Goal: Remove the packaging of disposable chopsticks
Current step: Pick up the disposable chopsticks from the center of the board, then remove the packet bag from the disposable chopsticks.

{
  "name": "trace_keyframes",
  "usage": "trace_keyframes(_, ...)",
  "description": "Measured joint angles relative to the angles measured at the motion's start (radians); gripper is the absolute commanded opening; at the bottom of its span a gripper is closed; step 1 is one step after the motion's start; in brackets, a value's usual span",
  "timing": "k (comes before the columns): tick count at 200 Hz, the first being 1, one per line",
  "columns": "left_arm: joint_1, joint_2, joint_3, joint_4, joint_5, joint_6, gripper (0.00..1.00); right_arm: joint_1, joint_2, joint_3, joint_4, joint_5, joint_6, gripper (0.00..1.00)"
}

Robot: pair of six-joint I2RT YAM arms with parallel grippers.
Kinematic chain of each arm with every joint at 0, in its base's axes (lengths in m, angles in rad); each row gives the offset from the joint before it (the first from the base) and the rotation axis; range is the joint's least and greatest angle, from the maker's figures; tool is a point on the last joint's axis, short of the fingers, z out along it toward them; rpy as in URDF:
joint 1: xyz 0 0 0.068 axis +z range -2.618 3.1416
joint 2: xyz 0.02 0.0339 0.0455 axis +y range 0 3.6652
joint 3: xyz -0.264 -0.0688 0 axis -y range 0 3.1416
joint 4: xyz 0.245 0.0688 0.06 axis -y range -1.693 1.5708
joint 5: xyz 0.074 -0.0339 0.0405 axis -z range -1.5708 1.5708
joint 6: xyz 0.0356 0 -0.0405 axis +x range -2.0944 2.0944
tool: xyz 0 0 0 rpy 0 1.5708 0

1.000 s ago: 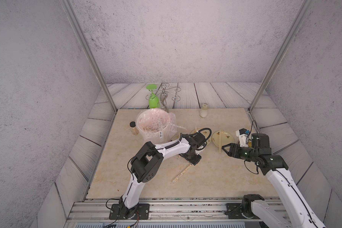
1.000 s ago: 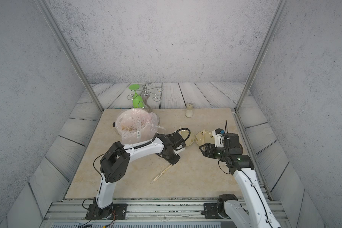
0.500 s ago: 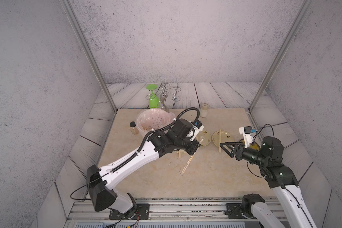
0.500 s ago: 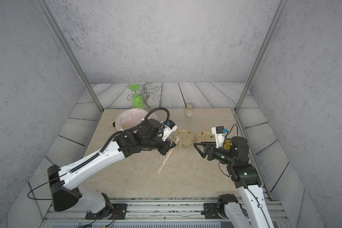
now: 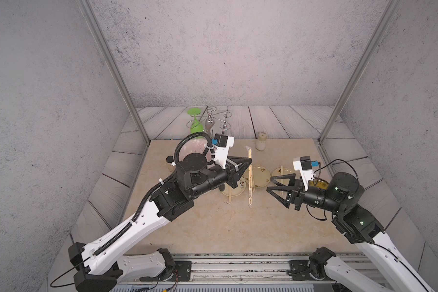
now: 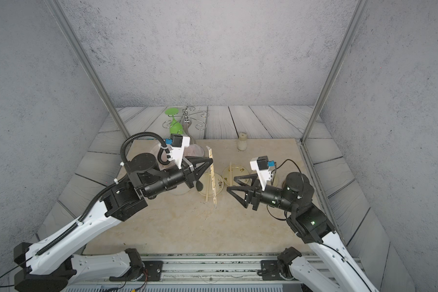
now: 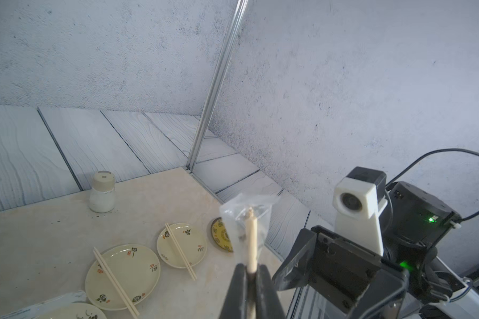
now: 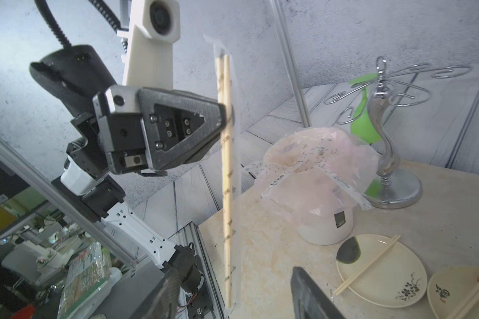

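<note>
Two chopsticks point(image 8: 226, 179), packaging point(image 8: 234, 179) barely visible, sit in left claw point(image 8: 225, 117).

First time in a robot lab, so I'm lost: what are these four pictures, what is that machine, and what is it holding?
Two robot arms stand at a table. Two pictures look down from overhead; the other two come from cameras on each arm's wrist. The left gripper is shut on a pair of disposable chopsticks inside a clear plastic sleeve, held upright. The right gripper is open, facing it. On the table: small plates with bare chopsticks, a bag-lined bin, a shaker.
</note>
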Motion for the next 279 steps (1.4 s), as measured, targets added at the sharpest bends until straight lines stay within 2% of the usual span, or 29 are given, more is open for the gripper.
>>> trace_keyframes(42, 0.0, -0.043, -0.056, 0.051, -0.037, -0.053, 0.0, 0.173, 0.115, 0.05, -0.041, 0.115, -0.101, 0.64)
trace_keyframes(64, 0.0, -0.069, -0.084, 0.072, -0.066, -0.068, 0.0, 0.235, 0.159, 0.058, -0.061, 0.167, -0.145, 0.59)
trace_keyframes(101, 0.0, -0.106, -0.114, 0.085, -0.114, -0.083, 0.0, 0.277, 0.207, 0.053, -0.066, 0.214, -0.18, 0.37)
trace_keyframes(135, 0.0, -0.108, -0.114, 0.093, -0.13, -0.09, 0.0, 0.29, 0.21, 0.045, -0.061, 0.236, -0.182, 0.0)
trace_keyframes(164, 0.0, -0.109, -0.114, 0.097, -0.139, -0.09, 0.0, 0.292, 0.209, 0.045, -0.056, 0.25, -0.183, 0.0)
trace_keyframes(169, 0.0, -0.109, -0.114, 0.097, -0.139, -0.09, 0.14, 0.293, 0.209, 0.045, -0.055, 0.25, -0.183, 0.0)
trace_keyframes(175, 0.0, -0.11, -0.114, 0.096, -0.137, -0.087, 0.41, 0.294, 0.208, 0.043, -0.054, 0.25, -0.183, 0.0)
trace_keyframes(181, 0.0, -0.112, -0.114, 0.096, -0.134, -0.082, 0.6, 0.294, 0.206, 0.042, -0.054, 0.249, -0.183, 0.0)
trace_keyframes(187, 0.0, -0.115, -0.114, 0.096, -0.132, -0.078, 0.69, 0.294, 0.203, 0.039, -0.053, 0.243, -0.184, 0.0)
trace_keyframes(193, 0.0, -0.12, -0.114, 0.094, -0.129, -0.074, 0.72, 0.294, 0.198, 0.034, -0.051, 0.232, -0.186, 0.0)
trace_keyframes(227, 0.016, -0.146, -0.093, 0.069, -0.064, -0.051, 0.7, 0.294, 0.149, -0.003, -0.049, 0.114, -0.195, 0.0)
trace_keyframes(279, 0.022, -0.146, -0.058, 0.076, 0.107, -0.029, 0.49, 0.294, 0.141, -0.006, 0.0, -0.093, -0.184, 0.0)
